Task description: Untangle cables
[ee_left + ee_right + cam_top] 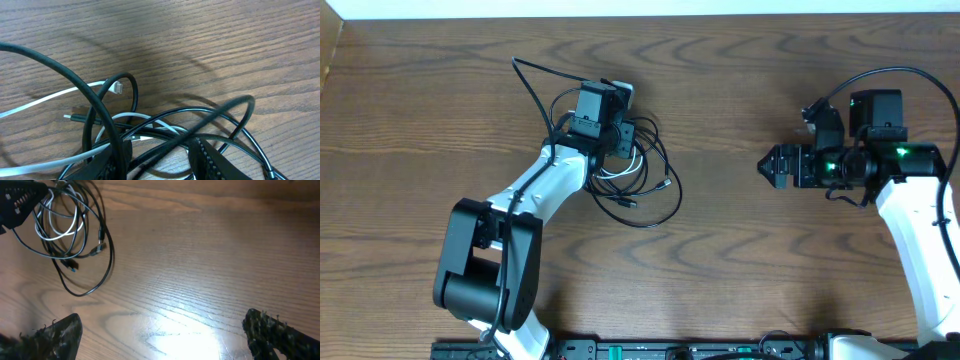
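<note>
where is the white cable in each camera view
Overhead: the thin white flexible cable lies left of centre, inside the tangle.
Left wrist: it crosses the left half, with its plug end near the centre-left.
Right wrist: its white loops sit in the top left corner.
Shared landmark: the thin black cable loops tangled with it.

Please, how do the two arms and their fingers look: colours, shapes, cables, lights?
The left arm and right arm have white links, black joints and a thin black cable each. The left gripper and right gripper are black; green lights glow on the right one. The fingers are black with ribbed faces.
</note>
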Controlling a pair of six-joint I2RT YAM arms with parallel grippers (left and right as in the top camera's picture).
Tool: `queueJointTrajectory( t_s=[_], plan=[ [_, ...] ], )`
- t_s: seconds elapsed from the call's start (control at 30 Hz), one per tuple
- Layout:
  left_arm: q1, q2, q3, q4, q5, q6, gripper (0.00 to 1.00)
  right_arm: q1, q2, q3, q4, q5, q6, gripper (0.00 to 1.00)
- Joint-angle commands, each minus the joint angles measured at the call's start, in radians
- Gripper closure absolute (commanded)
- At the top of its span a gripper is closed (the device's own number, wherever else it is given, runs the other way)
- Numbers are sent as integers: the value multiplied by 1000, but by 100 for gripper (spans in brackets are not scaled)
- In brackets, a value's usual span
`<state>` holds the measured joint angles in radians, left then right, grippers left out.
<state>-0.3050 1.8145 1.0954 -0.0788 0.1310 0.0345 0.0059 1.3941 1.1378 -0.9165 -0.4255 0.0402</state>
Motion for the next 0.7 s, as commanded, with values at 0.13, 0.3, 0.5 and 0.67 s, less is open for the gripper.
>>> queueJointTrajectory(
  t_s=[0.13,0.3,0.5,0.67],
  plan=[
    [2,9,2,-34,-9,13,89,15,3,11,0,-3,-11,1],
    [2,7,2,-55,11,-13,92,16,3,11,0,-3,-11,1],
    [0,-39,3,-53,242,-40,92,15,4,11,0,10,-11,1],
    [0,-141,16,-25,366,-129,92,16,17,11,-1,10,-11,1]
  ],
)
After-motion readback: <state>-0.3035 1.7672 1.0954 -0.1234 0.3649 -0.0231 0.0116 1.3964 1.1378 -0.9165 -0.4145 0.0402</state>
